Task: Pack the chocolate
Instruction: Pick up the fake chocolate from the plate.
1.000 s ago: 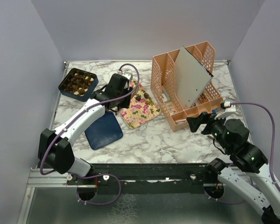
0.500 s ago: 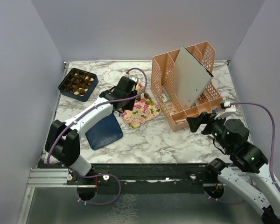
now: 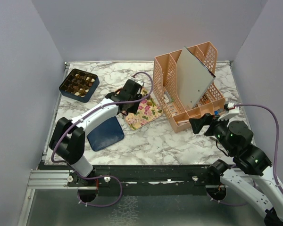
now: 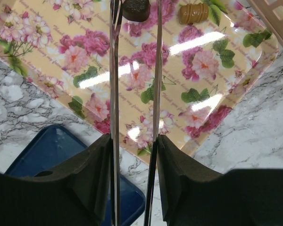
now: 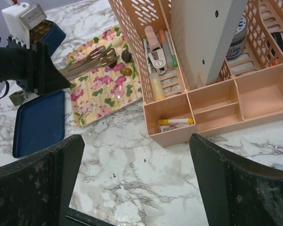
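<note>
Far to the left of the left claw (image 4: 134,143), at the back corner of the marble table (image 3: 155,139), sits the dark blue box (image 3: 87,97). Its gridded cells hold chocolates (image 3: 81,83), some brown and some cream. Nearer, below and left of that claw, the blue lid (image 3: 104,133) lies flat on the marble, just beside the near corner of the floral tray (image 4: 212,94).

The left claw is about half closed, and its pads (image 4: 96,160) are clamped on the tweezers (image 4: 114,94). The two thin metal blades run straight ahead of the pads, out over the tray. Between the blades, near their tips, a dark chocolate piece (image 4: 135,9) lies on the tray. It cannot be told whether the blades pinch it or only flank it. Just right of the tips, a tan chocolate piece (image 4: 194,13) rests on the tray, apart from the blades. A second dark piece (image 5: 126,55) lies near it.

Further right of that claw, just past the tray's edge, stands the peach organizer (image 3: 166,94). A grey board (image 3: 193,80) leans in its rear slots, and a yellow-and-white marker (image 5: 176,121) lies in a front compartment.

The right claw (image 3: 198,125) hovers above the marble, just in front of the organizer's near right corner. Its jaws are spread wide, with its fingers (image 5: 37,183) at both edges of its own view and nothing between them. The tray and its chocolate lie well to this claw's left.
</note>
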